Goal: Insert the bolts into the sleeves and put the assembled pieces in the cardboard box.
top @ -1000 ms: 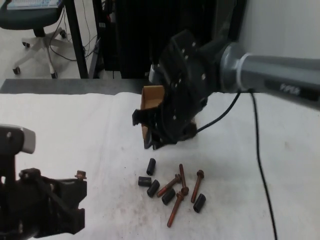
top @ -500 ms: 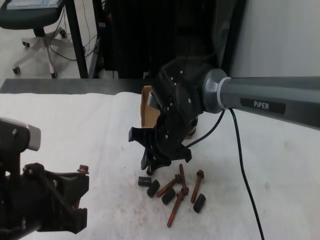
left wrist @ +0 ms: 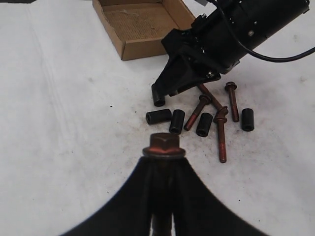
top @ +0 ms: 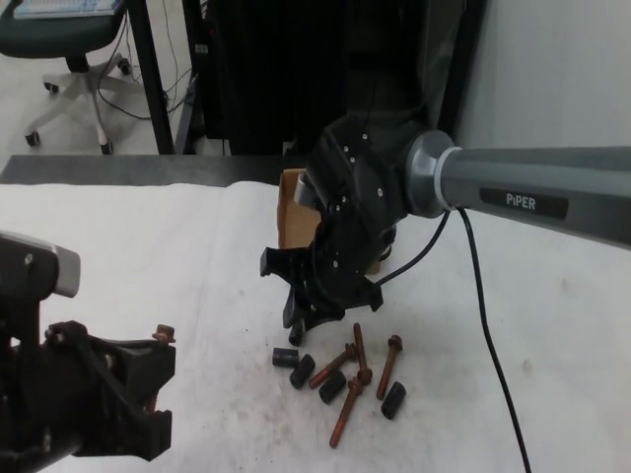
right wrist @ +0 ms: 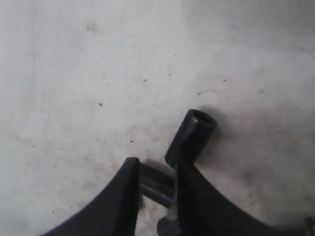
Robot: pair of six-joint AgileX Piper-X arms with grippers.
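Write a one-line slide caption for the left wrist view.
Left gripper holds a bolt; right gripper at a sleeve, near loose bolts and cardboard box.

A short line of white lettering (top: 524, 201) stands on the grey tube of the right arm (top: 592, 187), at the right of the scene. It is a maker's mark. No other print is legible.

Dull metal, matt black parts, raw card and a smudged white cover

The bolts (left wrist: 221, 132) are seen as coppery metal with a dull, rust-toned finish. The sleeves (left wrist: 158, 117) are smooth and matt black, their material not to be told. The cardboard box (left wrist: 147, 48) is plain, unglossed brown card. The bench cover (left wrist: 64, 123) is white, matt and dirt-flecked.
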